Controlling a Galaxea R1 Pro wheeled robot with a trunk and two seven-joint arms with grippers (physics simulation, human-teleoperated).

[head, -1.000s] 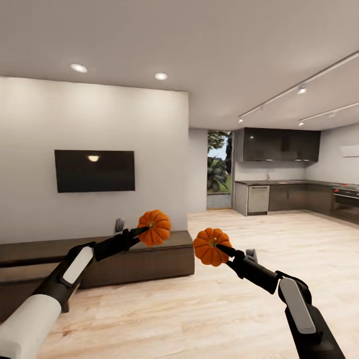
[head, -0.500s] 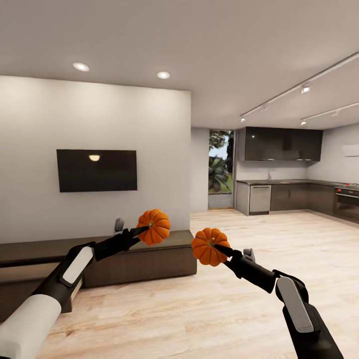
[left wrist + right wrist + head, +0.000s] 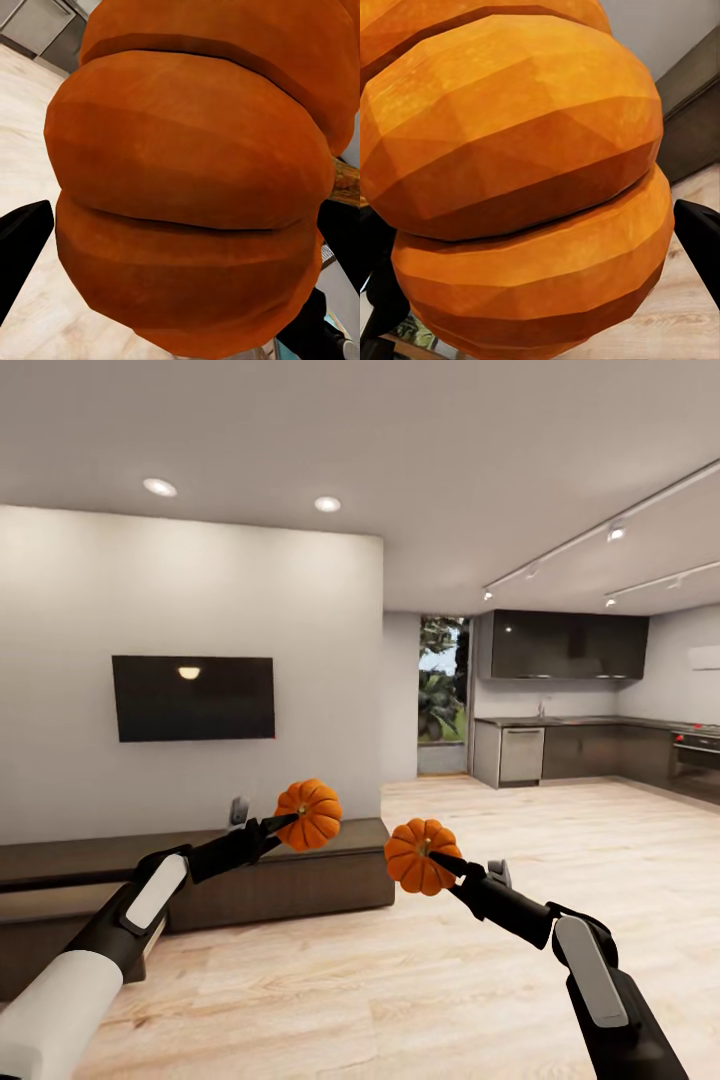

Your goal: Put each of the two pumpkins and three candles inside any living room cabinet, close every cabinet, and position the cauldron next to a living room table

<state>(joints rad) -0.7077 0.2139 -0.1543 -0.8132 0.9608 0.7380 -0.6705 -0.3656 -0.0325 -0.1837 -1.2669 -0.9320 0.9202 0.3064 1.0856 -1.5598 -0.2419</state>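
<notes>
Above the pale wood floor (image 3: 400, 980), both arms are raised, each carrying one pumpkin; left hand (image 3: 290, 820) is clenched on the left pumpkin (image 3: 309, 814), pinching it near the stem so that the ribbed body sits out past the fingertips; this pumpkin is seen in front of the right end of the long dark cabinet (image 3: 300, 880) that stands against the white wall (image 3: 200, 600). Right hand (image 3: 440, 860) is clenched likewise on the right pumpkin (image 3: 423, 855), held over open floor, just right of the cabinet's end; the two pumpkins are near one another, not touching. Left wrist view: orange ribs of the left pumpkin (image 3: 187, 180) close up, a dark finger (image 3: 22, 247) at one edge, another at the opposite edge. Right wrist view: the right pumpkin (image 3: 525, 187) the same, a dark finger (image 3: 701, 240) at the side. The left cabinet front stands pulled out, open, and the right one looks closed from here; the small grey piece seen just above the cabinet top is part of the left gripper. Black television (image 3: 193, 698) on the wall above; kitchen units (image 3: 570, 750) lie far off to the right.
</notes>
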